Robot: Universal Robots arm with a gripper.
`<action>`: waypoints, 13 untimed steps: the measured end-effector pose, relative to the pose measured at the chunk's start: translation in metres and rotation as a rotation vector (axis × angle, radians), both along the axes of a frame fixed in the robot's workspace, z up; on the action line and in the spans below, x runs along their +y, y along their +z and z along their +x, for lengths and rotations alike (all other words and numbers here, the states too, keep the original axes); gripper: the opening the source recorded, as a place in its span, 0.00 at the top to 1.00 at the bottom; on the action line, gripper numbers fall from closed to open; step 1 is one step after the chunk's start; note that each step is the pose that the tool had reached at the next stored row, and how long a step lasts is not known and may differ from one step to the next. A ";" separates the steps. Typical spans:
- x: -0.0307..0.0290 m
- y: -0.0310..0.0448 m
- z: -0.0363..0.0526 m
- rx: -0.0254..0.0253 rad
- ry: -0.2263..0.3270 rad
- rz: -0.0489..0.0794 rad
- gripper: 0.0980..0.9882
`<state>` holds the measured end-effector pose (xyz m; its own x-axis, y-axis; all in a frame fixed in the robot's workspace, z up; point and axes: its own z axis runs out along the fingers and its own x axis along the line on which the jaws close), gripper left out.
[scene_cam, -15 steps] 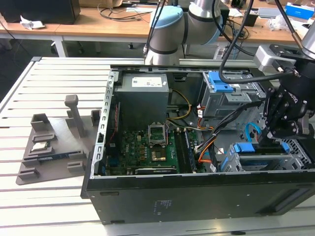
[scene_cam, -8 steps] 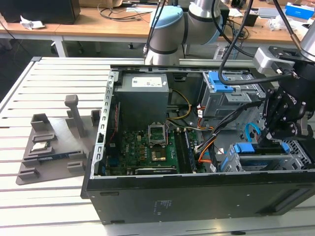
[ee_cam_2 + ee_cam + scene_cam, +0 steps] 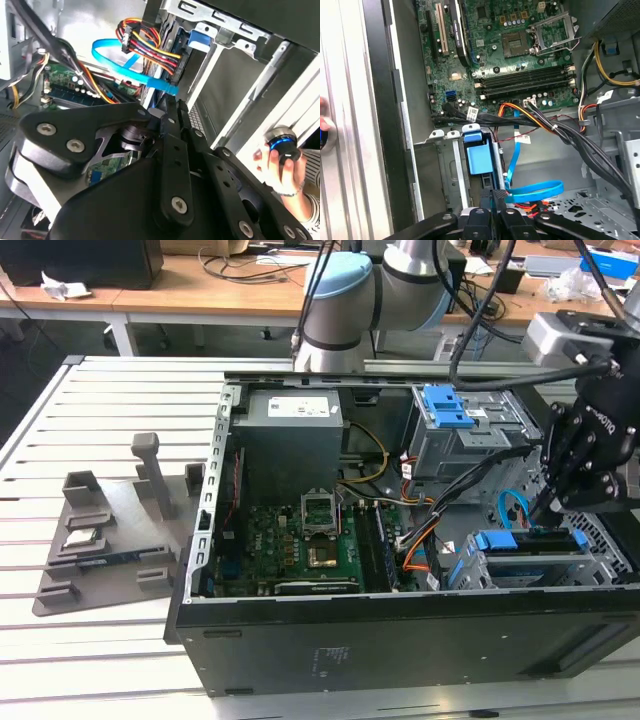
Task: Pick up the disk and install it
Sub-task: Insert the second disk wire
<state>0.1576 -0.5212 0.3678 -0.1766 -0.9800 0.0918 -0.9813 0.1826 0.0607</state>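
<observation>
An open desktop computer case (image 3: 300, 640) lies on its side on a slatted aluminium table (image 3: 110, 440), filling the middle and right of the exterior view. The black gripper (image 3: 548, 508) hangs at the right edge of that frame, its tip down inside the case just above the lower drive cage (image 3: 600, 550).

The disk (image 3: 530, 545) sits in that cage in the lower right of the exterior view, its dark top edge running between blue plastic rails. In the first wrist view the disk (image 3: 480, 160) stands near the bottom centre, a blue plastic tab on its end, with the gripper (image 3: 495, 212) directly below it. The narrow fingers (image 3: 487, 200) appear nearly closed at the disk's end, but the pictures do not settle whether they grip it.

A blue data cable (image 3: 535, 192) loops just beside the fingers. The motherboard (image 3: 510, 55) fills the upper centre of the first wrist view. A grey parts tray (image 3: 110, 540) rests on the table at the exterior view's left. A person's hand (image 3: 282, 172) holds a round device in the lower right of the second wrist view.
</observation>
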 end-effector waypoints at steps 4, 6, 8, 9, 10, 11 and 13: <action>0.0033 0.0122 0.0000 0.0000 0.005 0.000 1.00; 0.0040 0.0125 0.0001 0.0026 0.012 0.003 1.00; 0.0040 0.0129 0.0001 0.0042 0.026 0.012 1.00; 0.0040 0.0131 0.0002 0.0044 0.034 0.015 1.00; 0.0040 0.0134 0.0003 0.0044 0.049 0.022 1.00; 0.0040 0.0136 0.0004 0.0041 0.056 0.039 1.00; 0.0040 0.0147 0.0005 0.0034 0.058 0.064 1.00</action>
<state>0.1581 -0.5172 0.3825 -0.1193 -0.9924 0.0287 -0.9899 0.1212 0.0739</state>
